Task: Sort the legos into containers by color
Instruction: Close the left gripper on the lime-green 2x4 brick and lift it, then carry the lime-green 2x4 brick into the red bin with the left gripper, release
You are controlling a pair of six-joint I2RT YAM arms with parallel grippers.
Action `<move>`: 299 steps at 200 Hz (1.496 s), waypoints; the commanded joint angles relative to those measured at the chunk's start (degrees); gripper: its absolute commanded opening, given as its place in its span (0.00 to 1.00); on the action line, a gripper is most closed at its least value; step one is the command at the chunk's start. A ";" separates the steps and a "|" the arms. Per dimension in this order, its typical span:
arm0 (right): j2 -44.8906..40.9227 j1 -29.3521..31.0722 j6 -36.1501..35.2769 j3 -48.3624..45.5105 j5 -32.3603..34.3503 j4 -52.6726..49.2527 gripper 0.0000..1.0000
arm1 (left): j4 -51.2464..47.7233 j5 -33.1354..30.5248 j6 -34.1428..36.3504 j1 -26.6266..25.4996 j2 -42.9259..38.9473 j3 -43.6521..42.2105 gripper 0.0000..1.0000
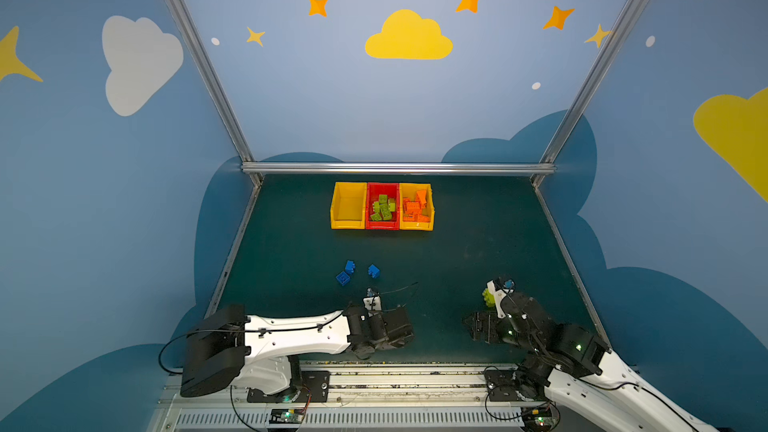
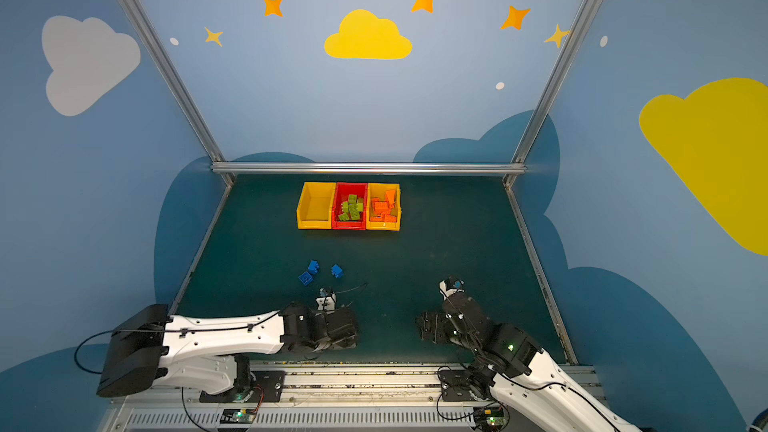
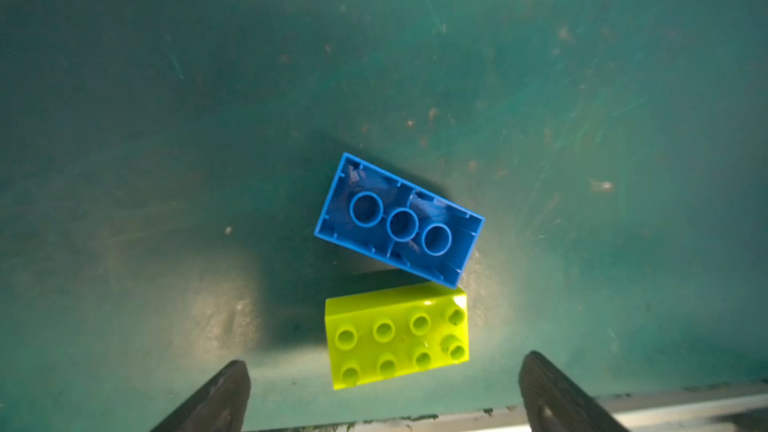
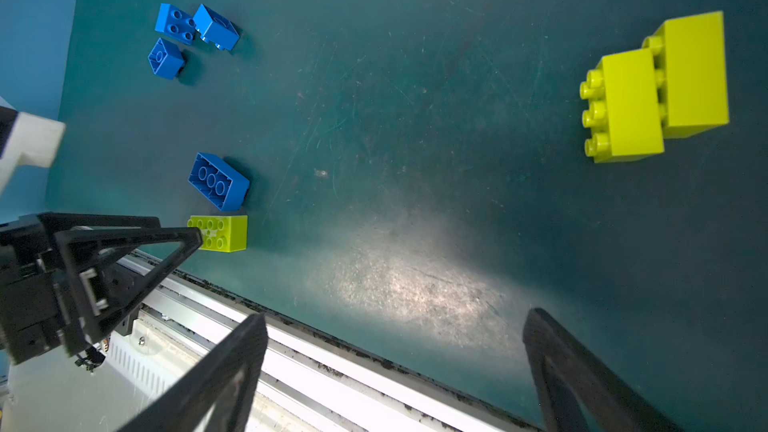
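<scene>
- Three bins are lined up side by side at the far end of the surface (image 1: pixel 457 243), so each color can have its own box.
- The red bin (image 1: pixel 382 225) in the middle is filled with green bricks (image 1: pixel 383 207). The right yellow bin (image 1: pixel 417 226) is filled with orange bricks (image 1: pixel 415 206).
- The left yellow bin (image 1: pixel 348 224) is seen empty. It is likely kept for the blue ones.
- Three blue bricks (image 1: pixel 350 266) are found in a small bunch on the surface, near the left arm and well apart from the bins.
- The left jaws are held wide apart with nothing between them. They are pointed down over a long blue brick (image 3: pixel 399 220), which is lying upside down with its hollow side up.
- A single green brick (image 3: pixel 397 334) is lying just beside that blue one, bumps up, and may be touching it at one corner. Care is likely needed so that only one is grabbed.
- The right jaws are also spread wide and empty, and are held low near the front edge of the surface.
- Two joined green bricks (image 4: pixel 656 85) are lying on their side close to the right arm. That arm seems best placed to take them to the red bin.
- The job is judged to be well past half done. Four blue and three green bricks are not yet put away.
</scene>
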 commanded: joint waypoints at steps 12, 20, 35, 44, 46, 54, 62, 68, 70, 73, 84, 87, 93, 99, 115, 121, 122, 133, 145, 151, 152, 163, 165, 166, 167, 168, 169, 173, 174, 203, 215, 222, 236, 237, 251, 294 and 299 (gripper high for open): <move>-1.08 0.23 0.26 -0.41 0.28 -0.96 0.94 | 0.12 1.00 -1.10 -0.10 3.82 1.83 0.98; -0.94 0.23 0.17 -0.40 0.11 -0.91 0.94 | 0.12 1.10 -1.19 -0.13 5.01 2.16 0.98; -0.71 0.23 -0.11 -0.33 -0.07 -0.78 0.94 | 0.07 1.18 -1.16 -0.02 7.24 2.68 0.96; -0.57 0.24 -0.19 -0.37 -0.25 -0.69 0.94 | 0.58 1.55 -1.08 0.08 8.22 2.66 0.95; -0.54 0.23 -0.28 -0.40 -0.28 -0.67 0.94 | 0.78 1.64 -1.11 0.11 8.42 2.63 0.95; -0.62 0.23 -0.26 -0.40 -0.41 -0.69 0.94 | 1.51 2.07 -1.10 0.39 9.16 2.38 0.93; -0.67 0.23 -0.29 -0.36 -0.47 -0.60 0.94 | 2.06 2.44 -1.02 0.73 9.73 2.19 0.91; -0.78 0.23 -0.28 -0.40 -0.47 -0.60 0.94 | 2.37 2.63 -0.98 0.98 10.13 2.11 0.90; -0.79 0.23 -0.28 -0.43 -0.47 -0.62 0.94 | 2.50 2.66 -0.91 1.06 10.22 2.10 0.89; -0.85 0.23 -0.28 -0.41 -0.47 -0.60 0.94 | 2.54 2.81 -0.82 1.20 10.34 2.09 0.89; -1.14 0.23 -0.33 -0.42 -0.48 -0.58 0.94 | 2.86 3.24 -0.55 1.60 10.76 2.09 0.86; -1.21 0.23 -0.30 -0.56 -0.47 -0.58 0.94 | 2.88 3.33 -0.42 1.69 10.87 2.11 0.86; -1.28 0.24 -0.30 -0.48 -0.47 -0.59 0.94 | 2.96 3.45 -0.32 1.81 11.06 2.21 0.84; -1.40 0.24 -0.22 -0.57 -0.47 -0.66 0.94 | 2.90 3.58 -0.21 1.96 11.17 2.18 0.81; -1.50 0.23 -0.19 -0.56 -0.47 -0.71 0.94 | 2.81 3.63 -0.10 2.04 11.31 2.05 0.68; -1.42 0.21 -0.19 -0.53 -0.39 -0.69 0.94 | 2.65 3.60 -0.17 2.17 11.31 1.93 0.62; -1.46 0.26 -0.19 -0.51 -0.38 -0.69 0.94 | 2.64 3.62 -0.18 2.18 11.31 1.92 0.61; -1.38 0.23 -0.17 -0.51 -0.33 -0.68 0.94 | 2.46 3.55 -0.21 2.21 11.34 1.83 0.51; -1.22 0.22 -0.19 -0.42 -0.21 -0.71 0.94 | 2.00 3.47 -0.19 2.34 11.19 1.83 0.47; -1.19 0.23 -0.21 -0.36 -0.20 -0.76 0.94 | 1.83 3.38 -0.18 2.33 11.06 1.83 0.45; -1.12 0.23 -0.20 -0.38 -0.20 -0.73 0.94 | 1.79 3.38 -0.14 2.34 11.00 1.83 0.45; -1.06 0.23 -0.20 -0.24 -0.14 -0.78 0.94 | 1.19 3.05 -0.10 2.35 10.63 2.05 0.39; -0.99 0.29 -0.19 -0.21 -0.12 -0.82 0.94 | 0.99 3.03 -0.10 2.35 10.54 2.08 0.38; -0.98 0.26 -0.19 -0.13 -0.12 -0.80 0.94 | 0.93 2.98 -0.05 2.40 10.53 2.08 0.38; -0.93 0.24 -0.19 -0.09 -0.12 -0.83 0.94 | 0.90 2.96 -0.03 2.37 10.47 2.09 0.38; -0.95 0.24 -0.24 -0.07 -0.12 -0.85 0.94 | 0.80 2.95 -0.02 2.36 10.45 2.09 0.38; -0.96 0.23 -0.22 -0.11 -0.12 -0.86 0.94 | 0.75 2.90 -0.01 2.36 10.44 2.13 0.38; -0.97 0.24 -0.20 -0.06 -0.12 -0.91 0.94 | 0.44 2.70 0.04 2.36 10.15 2.30 0.37; -0.93 0.23 -0.20 -0.01 -0.12 -0.89 0.94 | 0.35 2.64 0.06 2.36 10.11 2.33 0.37; -1.19 0.24 -0.28 0.64 -0.03 -0.97 0.94 | -3.56 0.59 1.16 2.66 8.02 4.30 0.34; -1.23 0.26 -0.28 0.81 0.38 -0.86 0.94 | -5.17 -0.49 2.05 3.32 6.68 5.02 0.34; -1.22 0.23 -0.43 0.98 0.58 -0.78 0.94 | -5.81 -0.87 2.68 4.13 5.70 5.21 0.34; -0.96 0.23 -0.71 1.41 1.01 -0.86 0.94 | -6.46 -1.01 4.65 6.72 3.61 5.34 0.35; -0.97 0.23 -0.76 1.42 1.06 -0.86 0.94 | -6.44 -0.97 4.83 6.95 3.46 5.39 0.35; -0.75 0.23 -0.66 1.70 1.66 -0.50 0.94 | -7.02 -0.91 7.58 10.21 1.10 6.18 0.34; 3.20 0.16 -1.85 3.27 2.65 4.10 0.94 | -8.65 -3.48 16.68 19.95 -3.55 12.12 0.34; 4.11 0.14 -2.10 3.69 2.61 4.80 0.94 | -8.26 -3.41 17.61 21.41 -3.70 12.75 0.34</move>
